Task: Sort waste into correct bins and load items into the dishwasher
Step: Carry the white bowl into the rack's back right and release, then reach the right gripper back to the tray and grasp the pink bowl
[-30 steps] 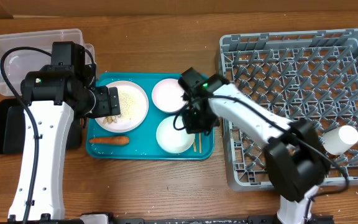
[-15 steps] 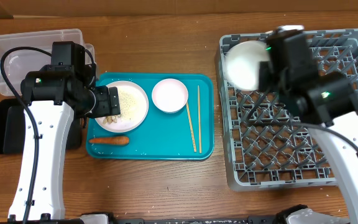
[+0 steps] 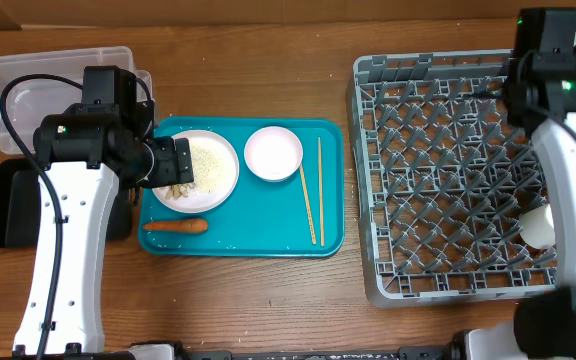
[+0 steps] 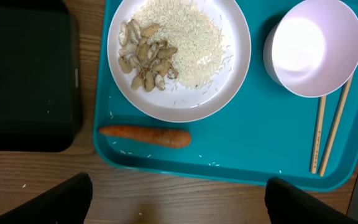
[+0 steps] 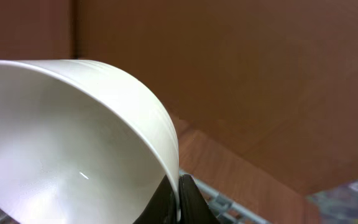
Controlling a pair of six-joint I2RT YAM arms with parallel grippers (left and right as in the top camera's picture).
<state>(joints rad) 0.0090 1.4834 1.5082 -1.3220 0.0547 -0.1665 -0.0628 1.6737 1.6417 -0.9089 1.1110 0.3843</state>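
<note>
Your right gripper [image 5: 177,196] pinched a white bowl [image 5: 61,143] by its rim.
Left gripper [image 4: 179,202] stood spread, empty, over the teal tray [image 4: 247,155]; carrot [image 4: 145,135] at plate's [image 4: 191,106] 6 o'clock.

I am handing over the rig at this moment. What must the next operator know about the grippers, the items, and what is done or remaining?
Left gripper: open, empty, hovering over the teal tray.
Right gripper: shut on the rim of a white bowl, above the far right of the dish rack.
Done: small cup lies in the rack.
Left: rack the held bowl, then the second bowl, plate and chopsticks from the tray. Rice, shells and carrot are not yet in the clear tub or black tray.
</note>
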